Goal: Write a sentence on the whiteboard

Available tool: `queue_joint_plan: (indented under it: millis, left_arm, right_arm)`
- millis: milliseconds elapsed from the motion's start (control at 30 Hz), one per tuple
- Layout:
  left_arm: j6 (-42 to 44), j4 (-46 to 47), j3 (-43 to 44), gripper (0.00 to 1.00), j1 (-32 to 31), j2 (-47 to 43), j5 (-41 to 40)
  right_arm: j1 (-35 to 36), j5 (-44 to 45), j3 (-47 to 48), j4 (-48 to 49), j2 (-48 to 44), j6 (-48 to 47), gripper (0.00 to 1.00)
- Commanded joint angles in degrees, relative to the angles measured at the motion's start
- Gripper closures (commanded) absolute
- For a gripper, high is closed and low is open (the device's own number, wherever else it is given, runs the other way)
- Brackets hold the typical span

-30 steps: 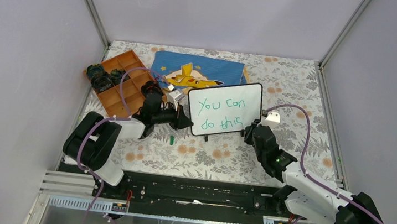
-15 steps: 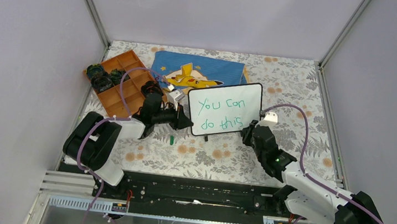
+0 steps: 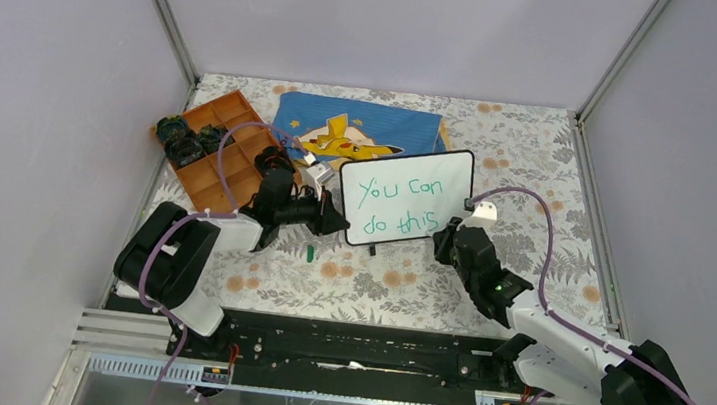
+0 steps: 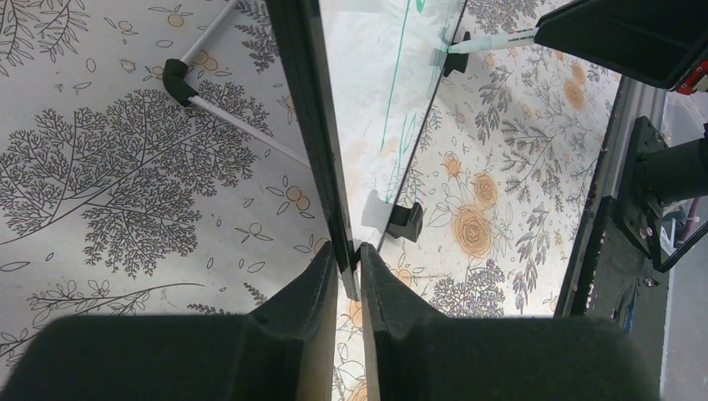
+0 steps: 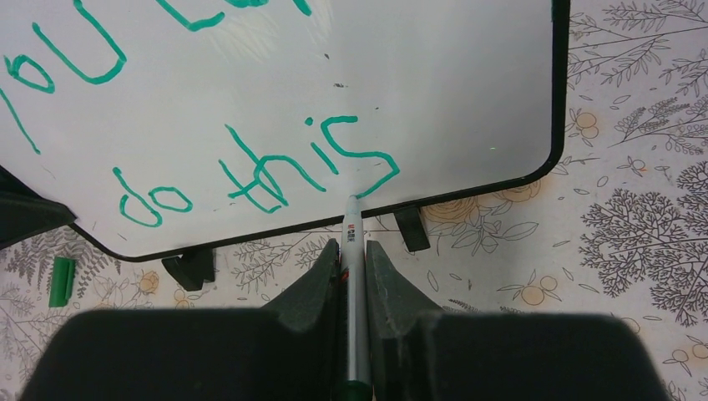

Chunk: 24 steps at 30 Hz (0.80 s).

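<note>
Top view: whiteboard [image 3: 405, 197] stood tilted mid-table [image 3: 540, 161]; sentence [image 3: 396, 207] "You can do this" read in two green lines. Left pincer [image 3: 335, 224] set at board's left edge, judged as brace against pen pressure; right pincer [image 3: 445, 235] near lower right corner.
Left wrist: board seen edge-on, frame pinched by left pincer; writing mostly unreadable at this angle.
Right wrist: marker [image 5: 351, 242] pinched, tip at tail of final "s", contact not resolvable; upper line cut off.

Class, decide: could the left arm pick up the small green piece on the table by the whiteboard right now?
Probably not: the left gripper is shut on the whiteboard's edge, so it is occupied, though the green piece lies close by, uncovered.
</note>
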Motion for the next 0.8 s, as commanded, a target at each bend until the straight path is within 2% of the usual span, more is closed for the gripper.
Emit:
queue_joint_plan:
  millis: [0, 167, 567, 767]
  left_arm:
    - [1.9, -1.7, 0.8, 0.8, -0.4, 0.9, -2.0]
    - [2.0, -1.9, 0.8, 0.78, -0.4, 0.9, -2.1]
    - [2.2, -2.3, 0.2, 0.71, -0.4, -1.5, -3.0]
    - [2.4, -2.8, 0.0, 0.66, -0.3, -2.4, -3.5]
  right_arm:
    - [-0.3, -1.1, 1.6, 2.5, -0.5, 0.3, 1.0]
    - [-0.3, -1.3, 1.7, -2.6, -5.5, 0.1, 1.0]
    - [-0.2, 1.0, 1.8, -21.2, -25.0, -0.6, 1.0]
    - [-0.3, 3.4, 0.9, -24.5, -32.5, -0.5, 1.0]
